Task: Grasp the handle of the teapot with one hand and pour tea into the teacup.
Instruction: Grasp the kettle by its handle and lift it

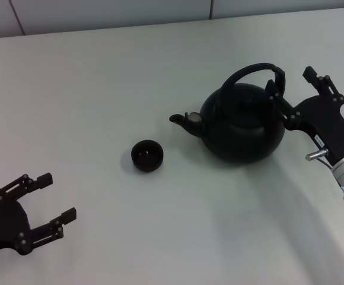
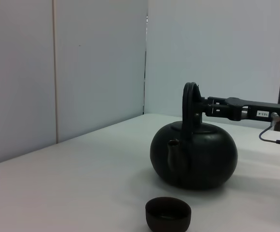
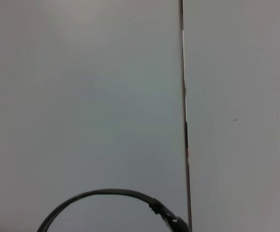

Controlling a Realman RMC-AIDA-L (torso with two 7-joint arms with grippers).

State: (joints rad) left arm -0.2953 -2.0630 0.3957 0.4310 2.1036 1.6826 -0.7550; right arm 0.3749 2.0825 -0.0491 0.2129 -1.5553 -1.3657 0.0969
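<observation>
Left hand (image 1: 54,198) away from teacup (image 1: 147,155).

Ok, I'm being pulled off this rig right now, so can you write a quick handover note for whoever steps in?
Right gripper: at the teapot's handle, fingers open on either side of its thicker end, not closed on it yet.
Left gripper: open, idle at the near left of the table, holding nothing.
Teapot: standing upright on the table, spout toward the teacup.
Teacup: upright, apart from the pot, off the spout's side. Whether it holds any tea cannot be told.
Done: approach to the handle.
Left: close on the handle, lift, tilt the spout over the cup, pour, set the pot down.
</observation>
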